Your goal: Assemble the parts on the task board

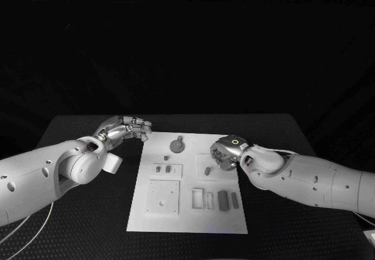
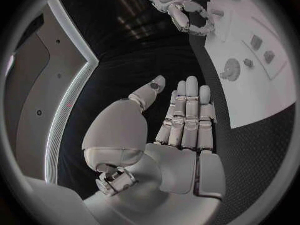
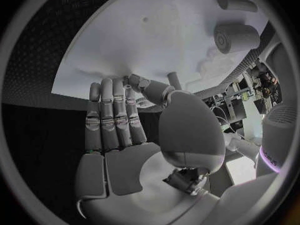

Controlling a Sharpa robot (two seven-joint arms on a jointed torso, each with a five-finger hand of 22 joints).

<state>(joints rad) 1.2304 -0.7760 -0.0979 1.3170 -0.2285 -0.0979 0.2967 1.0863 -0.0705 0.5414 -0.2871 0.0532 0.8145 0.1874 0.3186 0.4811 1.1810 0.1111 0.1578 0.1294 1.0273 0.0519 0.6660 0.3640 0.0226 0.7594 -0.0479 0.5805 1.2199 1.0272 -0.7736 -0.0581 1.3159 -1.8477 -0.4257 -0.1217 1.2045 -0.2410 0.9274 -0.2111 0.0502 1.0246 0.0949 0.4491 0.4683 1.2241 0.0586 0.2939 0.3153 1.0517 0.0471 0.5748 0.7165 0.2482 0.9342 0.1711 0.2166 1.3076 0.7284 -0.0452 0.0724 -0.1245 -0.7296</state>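
The flat white rectangular task board lies in front of me on the black table, with small grey parts set in its near half and a round grey disc part near its far edge. My right hand hovers over the board's right side, fingers partly curled, holding nothing. My left hand sits off the board's far left corner, fingers likewise partly curled, empty.

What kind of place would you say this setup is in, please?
Probably a robotics lab test bench: a black table carries a white task board with small grey parts, and both robot hands, left hand and right hand, hover with nothing held.
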